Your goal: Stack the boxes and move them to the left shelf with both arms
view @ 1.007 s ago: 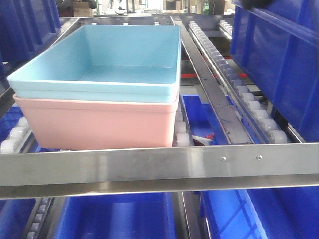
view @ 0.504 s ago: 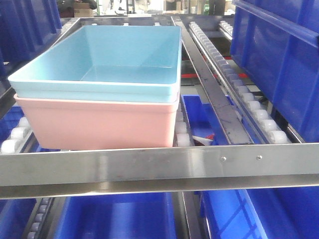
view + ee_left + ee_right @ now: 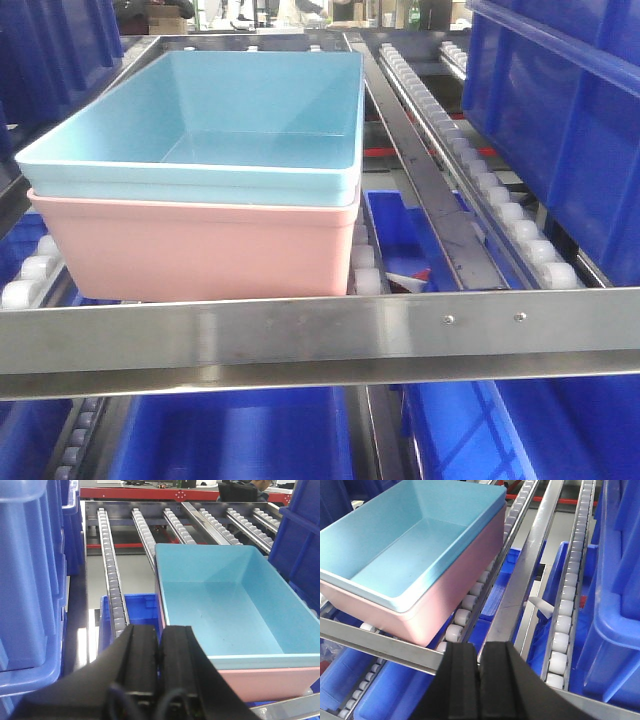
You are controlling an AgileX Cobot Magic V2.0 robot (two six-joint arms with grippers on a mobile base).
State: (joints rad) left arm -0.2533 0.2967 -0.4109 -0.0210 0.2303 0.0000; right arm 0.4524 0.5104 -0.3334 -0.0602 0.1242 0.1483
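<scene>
The light blue tub [image 3: 220, 110] is nested in the salmon pink tub [image 3: 200, 250]. The stack rests on the white roller rails [image 3: 500, 215] of the steel shelf, just behind the flat front bar [image 3: 320, 340]. In the left wrist view my left gripper [image 3: 159, 635] is shut and empty, near the stack's front left corner, with the blue tub [image 3: 225, 605] to its right and the pink tub [image 3: 265, 682] below it. In the right wrist view my right gripper [image 3: 479, 655] is shut and empty over the front bar [image 3: 380, 645], right of the pink tub [image 3: 455, 580] and blue tub [image 3: 405, 545].
Dark blue crates stand right of the stack [image 3: 560, 130], at the left [image 3: 27, 580] and on the level below [image 3: 230, 440]. A steel divider rail [image 3: 420, 190] runs beside the tubs. More roller rails [image 3: 110, 575] extend behind.
</scene>
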